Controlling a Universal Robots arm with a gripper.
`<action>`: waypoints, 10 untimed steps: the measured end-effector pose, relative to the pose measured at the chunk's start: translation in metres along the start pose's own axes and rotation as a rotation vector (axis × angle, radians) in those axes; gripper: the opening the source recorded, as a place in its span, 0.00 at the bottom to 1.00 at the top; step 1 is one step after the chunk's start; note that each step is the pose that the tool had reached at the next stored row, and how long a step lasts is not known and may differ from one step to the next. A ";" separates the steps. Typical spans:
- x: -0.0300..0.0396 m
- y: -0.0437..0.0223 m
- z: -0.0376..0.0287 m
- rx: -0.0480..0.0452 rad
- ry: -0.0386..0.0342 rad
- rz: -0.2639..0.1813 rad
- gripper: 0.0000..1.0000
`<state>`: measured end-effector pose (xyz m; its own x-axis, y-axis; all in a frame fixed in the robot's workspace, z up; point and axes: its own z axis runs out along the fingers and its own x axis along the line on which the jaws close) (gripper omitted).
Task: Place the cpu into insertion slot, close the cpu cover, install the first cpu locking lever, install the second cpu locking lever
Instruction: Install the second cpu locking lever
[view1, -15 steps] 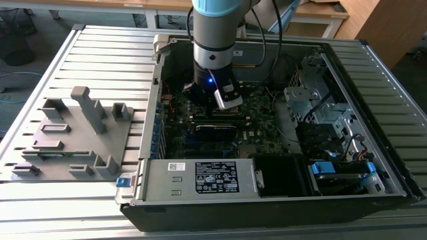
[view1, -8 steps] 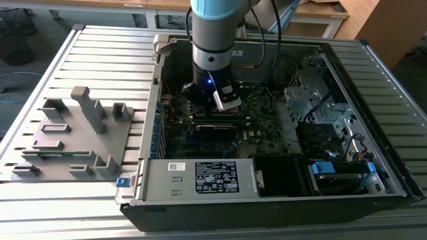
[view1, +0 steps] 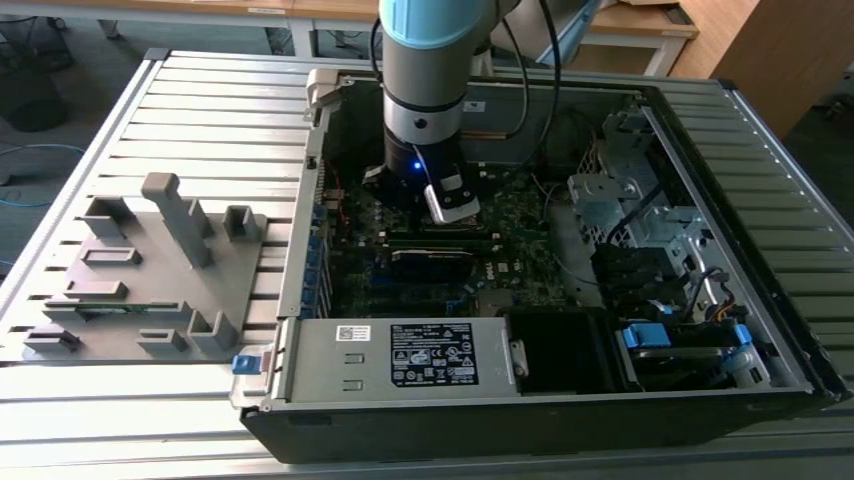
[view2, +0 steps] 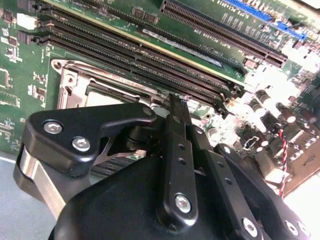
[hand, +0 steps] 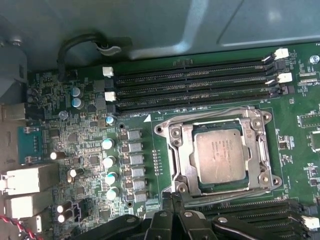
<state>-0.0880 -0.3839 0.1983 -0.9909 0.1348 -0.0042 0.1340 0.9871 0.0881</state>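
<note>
In the first wrist view the cpu (hand: 220, 159), a silvery-grey square, lies in the insertion slot (hand: 265, 121) on the green motherboard. The cpu cover (hand: 184, 156), a metal frame, lies flat around it. Thin wire levers run along two sides of the socket, one (hand: 215, 111) by the memory slots and one (hand: 240, 199) on my side. My gripper (hand: 172, 199) hovers just off the socket's edge, fingers together and empty. The second wrist view has its black fingers (view2: 176, 107) over the socket (view2: 75, 87). From the exterior view my gripper (view1: 451, 205) reaches down into the open computer case.
Long black memory slots (hand: 195, 85) run beside the socket, and capacitors (hand: 109, 160) stand on its other side. Case walls (view1: 320, 200), a drive cage (view1: 627, 200) and the power supply (view1: 400, 355) ring the board. A grey fixture (view1: 147, 270) sits on the slatted table at the exterior view's left.
</note>
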 end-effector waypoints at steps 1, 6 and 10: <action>0.0000 -0.0002 0.0000 -0.0001 0.0000 0.000 0.10; -0.0004 -0.0042 -0.0002 -0.0048 0.0005 0.000 0.10; 0.0002 -0.0067 0.0007 -0.0315 0.0041 0.000 0.10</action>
<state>-0.0891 -0.3905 0.1970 -0.9909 0.1348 -0.0001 0.1339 0.9838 0.1195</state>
